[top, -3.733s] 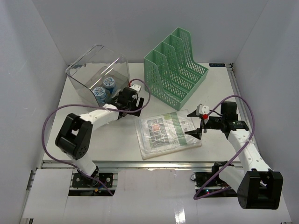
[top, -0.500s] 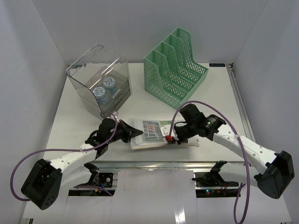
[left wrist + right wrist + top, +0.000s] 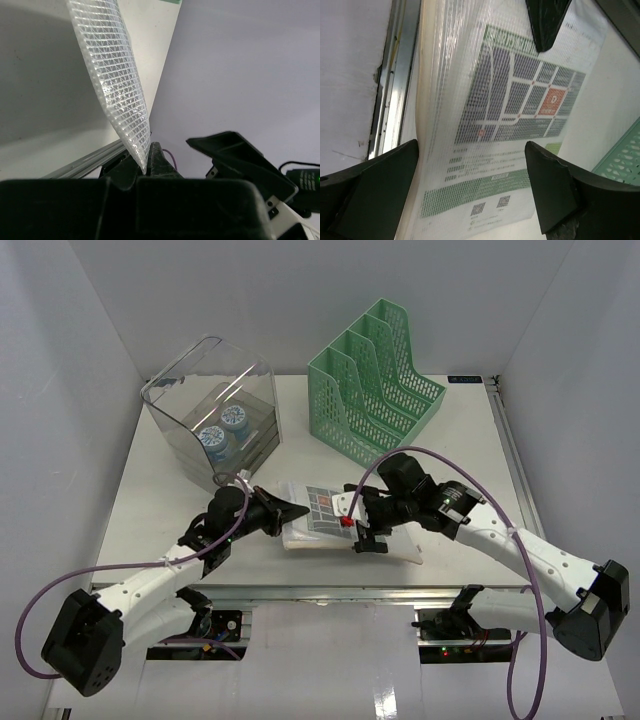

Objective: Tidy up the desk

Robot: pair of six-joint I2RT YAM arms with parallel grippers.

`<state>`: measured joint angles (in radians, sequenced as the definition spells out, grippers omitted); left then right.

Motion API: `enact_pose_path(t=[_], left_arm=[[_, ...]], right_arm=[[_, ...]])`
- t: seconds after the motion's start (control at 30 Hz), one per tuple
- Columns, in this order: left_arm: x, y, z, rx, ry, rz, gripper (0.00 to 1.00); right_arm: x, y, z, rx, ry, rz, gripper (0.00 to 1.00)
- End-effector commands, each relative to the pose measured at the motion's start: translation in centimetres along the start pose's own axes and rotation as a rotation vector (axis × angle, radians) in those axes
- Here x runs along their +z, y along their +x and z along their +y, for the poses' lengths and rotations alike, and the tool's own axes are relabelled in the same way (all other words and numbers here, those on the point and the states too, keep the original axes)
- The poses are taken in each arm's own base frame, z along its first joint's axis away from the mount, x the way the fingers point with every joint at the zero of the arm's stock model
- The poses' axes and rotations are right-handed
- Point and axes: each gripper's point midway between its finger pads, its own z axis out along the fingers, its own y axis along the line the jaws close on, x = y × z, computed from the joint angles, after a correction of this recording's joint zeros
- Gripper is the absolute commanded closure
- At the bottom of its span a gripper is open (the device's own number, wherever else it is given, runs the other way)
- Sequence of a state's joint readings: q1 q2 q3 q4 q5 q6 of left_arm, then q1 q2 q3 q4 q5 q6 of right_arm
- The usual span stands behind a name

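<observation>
Presently, at the far left of the bench a clear plastic bin stands upright. Two round blue-and-white containers sit inside it. That corner looks sorted.

Forward of the bin, the left tool reaches in from the left. The left wrist view shows its fingers pressed together on the left edge of a mesh document pouch, and that edge is raised off the white surface.

The pouch lies at centre front, near the metal rail. A printed leaflet with green bands and a grey map shows through its mesh. Its right part appears to rest on the bench.

The right tool hangs directly over the pouch. Its fingers are spread wide, one to each side of the leaflet, and grip nothing. Whether they touch the mesh cannot be told.

Behind and to the right stands a green mesh file rack, upright. No papers are visible in its slots.

The bench itself fills the floor of the enclosure, with both arms bolted at its near edge.

Assessment: the work is partly done. The small containers are stowed, but the pouch is loose and out of place. The remaining step is probably to file it in the green rack. This calls for a two-handed lift, and the right tool has not yet closed.
</observation>
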<state>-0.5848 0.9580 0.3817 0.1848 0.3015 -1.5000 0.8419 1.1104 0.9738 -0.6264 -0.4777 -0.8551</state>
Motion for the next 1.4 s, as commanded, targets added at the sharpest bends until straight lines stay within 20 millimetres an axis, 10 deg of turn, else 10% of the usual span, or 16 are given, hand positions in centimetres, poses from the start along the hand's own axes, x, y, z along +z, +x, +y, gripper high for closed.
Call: enact_pose_path(t=[0.0,0.3,0.6,1.0,1.37], left_arm=[[0.5,-0.8,-2.7,-0.052,0.02,-0.038,1.0],[2.4,-2.3,-3.1,-0.083,-0.045,-0.083,1.0],[3.4,-2.7,-3.8,-0.088,-0.057,-0.089,1.0],[3.2,-2.6,-4.3,-0.088,-0.045,-0.086,1.0],[3.2,-2.3,-4.1,-0.094,-0.036,-0.07,1.0]], right_arm=[[-0.5,-3.7,-3.1,0.062,0.123,-0.036,0.1],[-0.5,-5.9,-4.9,0.281,0.306,-0.052,0.1],[0.8,-5.9,-2.4,0.269,0.243,-0.052,0.1],[3.7,-0.4,-5.3,0.232,0.462,0.165,0.03],[5.2,-1.1,-5.2,0.221,0.415,0.158,0.46]])
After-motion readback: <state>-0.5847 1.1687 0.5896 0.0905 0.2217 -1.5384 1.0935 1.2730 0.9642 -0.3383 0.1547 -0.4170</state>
